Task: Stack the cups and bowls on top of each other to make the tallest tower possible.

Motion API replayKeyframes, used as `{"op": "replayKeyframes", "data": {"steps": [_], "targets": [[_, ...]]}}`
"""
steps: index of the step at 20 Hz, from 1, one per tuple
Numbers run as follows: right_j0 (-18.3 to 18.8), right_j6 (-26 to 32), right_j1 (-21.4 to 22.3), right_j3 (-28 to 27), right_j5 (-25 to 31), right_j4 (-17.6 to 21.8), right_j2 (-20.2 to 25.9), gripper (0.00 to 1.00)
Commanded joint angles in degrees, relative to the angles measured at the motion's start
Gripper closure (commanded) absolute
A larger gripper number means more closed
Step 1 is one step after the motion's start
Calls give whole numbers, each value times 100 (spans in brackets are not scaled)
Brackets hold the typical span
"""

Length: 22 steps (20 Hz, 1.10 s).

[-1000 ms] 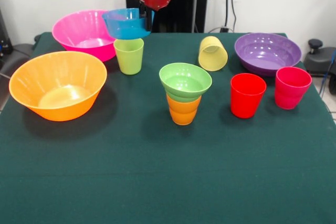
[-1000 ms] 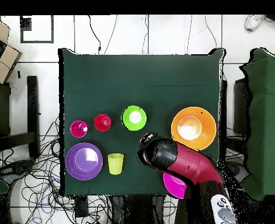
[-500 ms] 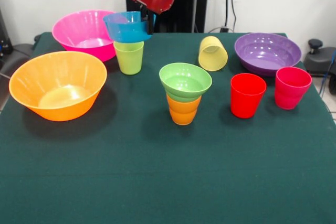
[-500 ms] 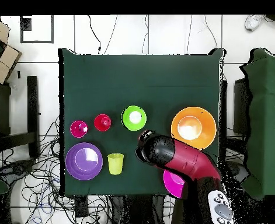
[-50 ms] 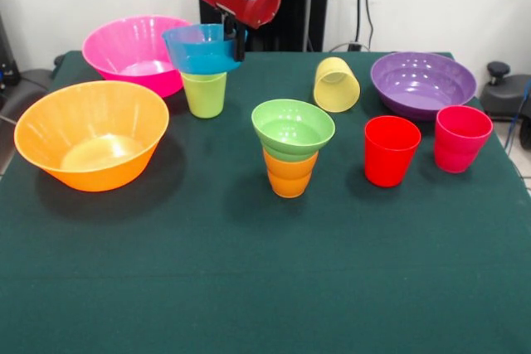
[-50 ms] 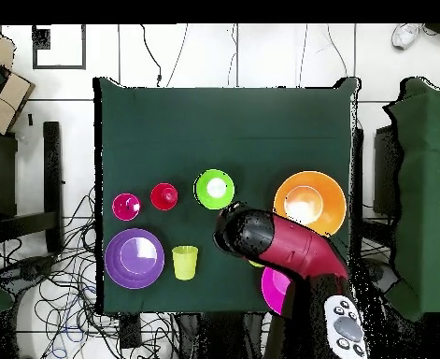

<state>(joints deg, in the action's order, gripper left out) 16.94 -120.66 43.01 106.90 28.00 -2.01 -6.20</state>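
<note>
Currently fingers [image 5: 238, 39] clamp the small blue plastic bowl's [image 5: 202, 48] right rim, held aloft above the lime green plastic cup [image 5: 204, 93].

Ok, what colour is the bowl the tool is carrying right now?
Blue. The small bowl in the tool shows best in the front view.

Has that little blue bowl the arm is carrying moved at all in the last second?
Yes. In the front view the blue bowl, held in the gripper, has moved slightly toward the camera, covering more of the lime green cup behind it.
</note>
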Motion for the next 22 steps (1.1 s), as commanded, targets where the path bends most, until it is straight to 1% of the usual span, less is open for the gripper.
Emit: {"op": "replayKeyframes", "data": {"steps": [1, 14, 22], "targets": [[-205, -591, -410, -513, 714, -23, 186, 100], [-326, -644, -504, -782, 956, -105, 77, 100], [-411, -731, -527, -827, 999, -141, 56, 100]]}}
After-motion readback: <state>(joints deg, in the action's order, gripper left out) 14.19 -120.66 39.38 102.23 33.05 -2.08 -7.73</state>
